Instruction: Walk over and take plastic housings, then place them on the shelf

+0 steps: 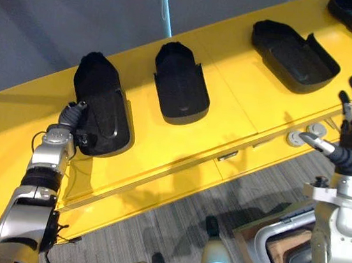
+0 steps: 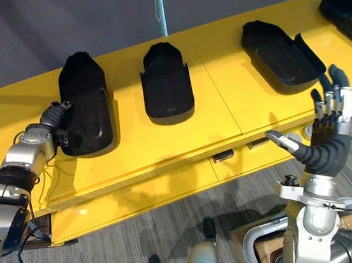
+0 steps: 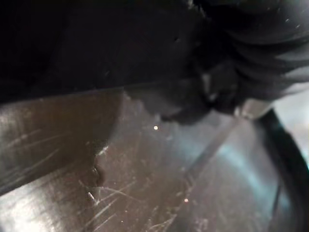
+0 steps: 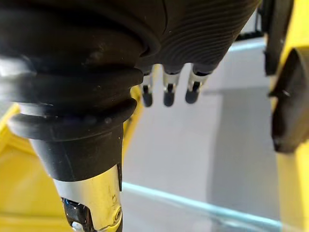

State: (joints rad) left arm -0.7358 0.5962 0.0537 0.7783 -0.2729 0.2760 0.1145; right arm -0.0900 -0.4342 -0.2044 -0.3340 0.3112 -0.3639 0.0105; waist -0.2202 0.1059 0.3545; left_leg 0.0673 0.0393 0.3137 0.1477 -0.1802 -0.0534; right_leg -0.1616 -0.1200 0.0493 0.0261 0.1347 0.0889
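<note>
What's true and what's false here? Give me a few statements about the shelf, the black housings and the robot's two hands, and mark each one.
1. The shelf is yellow. True.
2. The right hand grips a housing. False: it is open, fingers straight, raised in front of the shelf edge and holding nothing.
3. The left hand is at the leftmost housing. True.
4. The second housing from the left is white. False: it is black.

We see matte black housings [image 1: 180, 84] lining a bright yellow shelf [image 1: 161, 149]; at six o'clock, grey carpet [image 1: 151, 231] streaked darker.
</note>
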